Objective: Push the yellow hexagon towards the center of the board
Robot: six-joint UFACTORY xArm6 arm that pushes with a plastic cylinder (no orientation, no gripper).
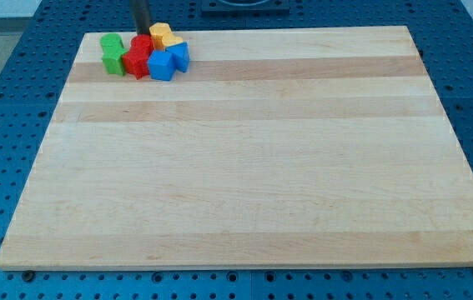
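Steering my tip (142, 34), a bare rod with no tool to open or clamp, I am aiming behind the yellow hexagon (163, 35) at the table's (244, 175) top-left cluster, avoiding the blue blocks (169, 61).

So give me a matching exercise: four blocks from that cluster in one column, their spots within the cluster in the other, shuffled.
Column one:
1. green block
2. yellow hexagon
3. red block
4. blue block

Column two:
A. cluster's middle, just below my tip
B. the view's far left of the cluster
C. lower right of the cluster
D. top of the cluster, right of the rod

Pairs: 1-B, 2-D, 3-A, 4-C
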